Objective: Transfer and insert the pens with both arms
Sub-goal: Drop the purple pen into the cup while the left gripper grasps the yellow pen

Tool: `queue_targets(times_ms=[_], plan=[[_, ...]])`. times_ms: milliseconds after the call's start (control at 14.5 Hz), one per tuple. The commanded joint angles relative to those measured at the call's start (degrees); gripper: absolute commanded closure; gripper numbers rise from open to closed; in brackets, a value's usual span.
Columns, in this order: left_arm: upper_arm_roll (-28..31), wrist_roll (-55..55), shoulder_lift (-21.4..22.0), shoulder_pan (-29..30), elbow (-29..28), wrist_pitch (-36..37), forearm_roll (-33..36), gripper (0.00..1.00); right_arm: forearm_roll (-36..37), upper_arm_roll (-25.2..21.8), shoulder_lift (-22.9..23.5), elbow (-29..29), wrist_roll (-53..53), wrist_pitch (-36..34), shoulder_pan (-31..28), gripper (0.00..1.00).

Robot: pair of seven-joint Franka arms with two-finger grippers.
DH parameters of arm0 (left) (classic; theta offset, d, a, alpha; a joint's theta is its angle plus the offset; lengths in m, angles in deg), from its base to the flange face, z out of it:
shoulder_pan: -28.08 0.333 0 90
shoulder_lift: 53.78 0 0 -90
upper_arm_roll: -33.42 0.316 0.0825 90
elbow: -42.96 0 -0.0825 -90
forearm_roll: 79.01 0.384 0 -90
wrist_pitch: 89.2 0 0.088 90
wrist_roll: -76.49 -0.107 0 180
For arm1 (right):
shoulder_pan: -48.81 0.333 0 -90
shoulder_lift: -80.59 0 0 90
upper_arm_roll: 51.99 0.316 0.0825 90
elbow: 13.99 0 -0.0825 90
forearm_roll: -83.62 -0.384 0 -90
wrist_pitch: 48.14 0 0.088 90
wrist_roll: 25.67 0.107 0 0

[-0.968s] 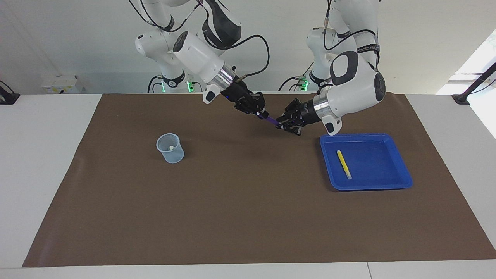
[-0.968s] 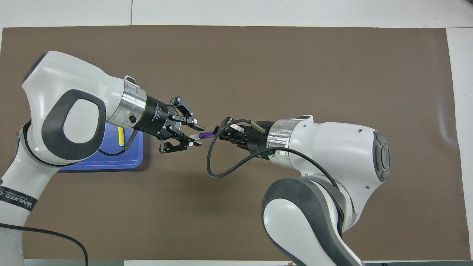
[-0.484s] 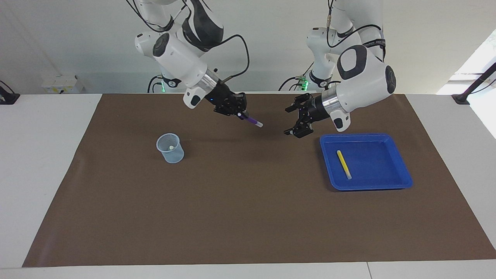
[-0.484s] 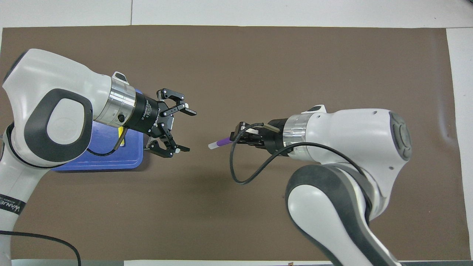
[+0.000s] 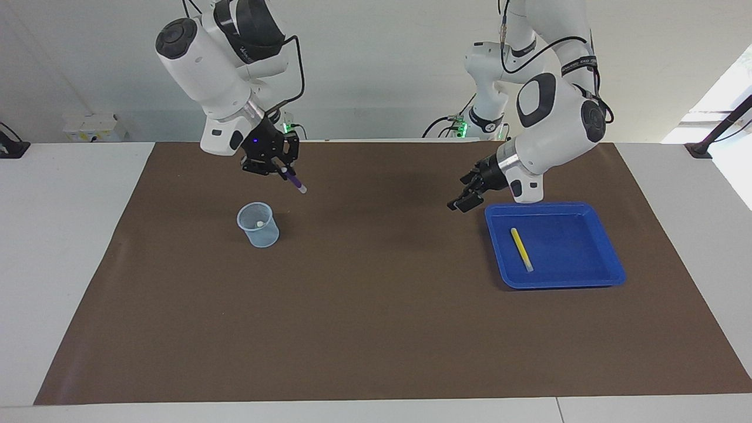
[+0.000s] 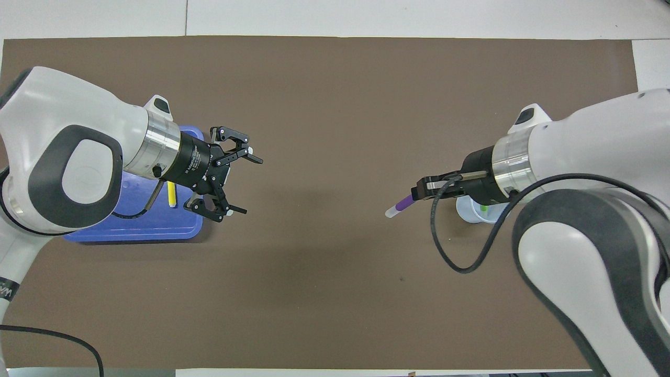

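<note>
Brown mat — right gripper jaws clamped on purple pen, left gripper jaws apart.

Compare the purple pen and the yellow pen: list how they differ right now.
The purple pen is held in the air by the shut right gripper, near the clear cup; the yellow pen lies flat in the blue tray, untouched. The purple pen slants downward, pale end lowest; the yellow pen rests level. The open left gripper hangs beside the tray. Both are slim markers with pale ends.
</note>
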Motion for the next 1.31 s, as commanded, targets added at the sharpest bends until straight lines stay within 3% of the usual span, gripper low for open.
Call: queue_targets(times_ms=[0,207,484,622,691,760,829,1037,1244], plan=[[-0.05,-18.62,2.42,5.06,-3.28,-0.74,3.98,0.0,7.93,0.68,0.91,-0.08,-11.49,0.42,-1.61,1.0],[-0.05,-36.48,2.25,8.33,-5.13,-3.98,10.47,0.0,9.88,0.76,0.12,-5.68,-14.85,5.59,-3.28,1.0],[-0.13,-51.1,1.19,9.66,-10.39,-15.65,21.01,0.0,9.97,0.76,-0.06,-11.23,-16.0,11.67,-3.54,0.98],[-0.14,-53.06,-0.21,9.48,-12.51,-22.16,25.51,0.0,9.97,0.76,-0.24,-12.82,-16.0,13.17,-3.37,0.81],[-0.14,-53.32,-1.43,9.39,-12.52,-23.4,25.88,0.0,9.97,0.76,-0.41,-13.0,-15.74,12.83,-3.19,0.53],[-0.14,-54.28,-2.32,9.22,-12.52,-24.2,26.57,0.0,9.97,0.85,-0.41,-12.91,-15.57,12.39,-3.19,0.18],[-0.14,-55.07,-3.11,9.22,-12.69,-25.86,27.89,0.0,9.88,0.76,-0.41,-12.74,-15.74,12.03,-3.45,0.0],[-0.14,-54.91,-5.48,9.04,-12.69,-28.41,27.99,0.0,9.01,0.76,-0.5,-8.8,-15.57,6.52,-3.98,0.0],[-0.22,-54.56,-7.86,9.13,-12.69,-31.5,27.99,0.08,5.94,0.94,-1.73,-5.62,-13.64,2.89,-3.19,0.0]])
